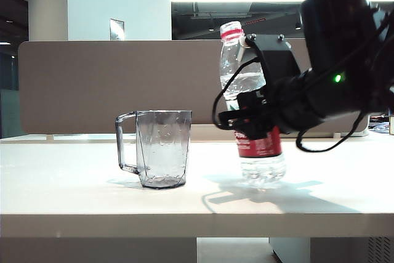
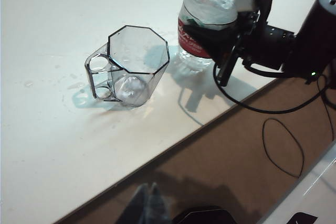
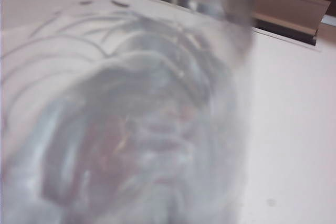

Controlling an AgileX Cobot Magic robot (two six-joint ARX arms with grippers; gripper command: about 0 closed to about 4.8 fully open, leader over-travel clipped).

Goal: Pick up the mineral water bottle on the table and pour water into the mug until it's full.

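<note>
We observe the mineral water bottle (image 1: 246, 78) leaning to the left at the white surface (image 1: 74, 183), right of the mug (image 1: 161, 147) in the exterior view and near it without touching. The right end effector (image 1: 253, 124) is clasped around the bottle at its red label, fingers on both sides. Water (image 1: 243, 83) reaches roughly to the bottle's shoulder. The mug stands upright, handle pointing away from the bottle; we see no liquid level in it. Droplets (image 2: 68, 80) lie on the surface beside the mug. The right wrist view shows mostly blurred bottle plastic. The left end effector (image 2: 149, 203) hangs off the surface edge, well apart from both items; it is closed and empty.
</note>
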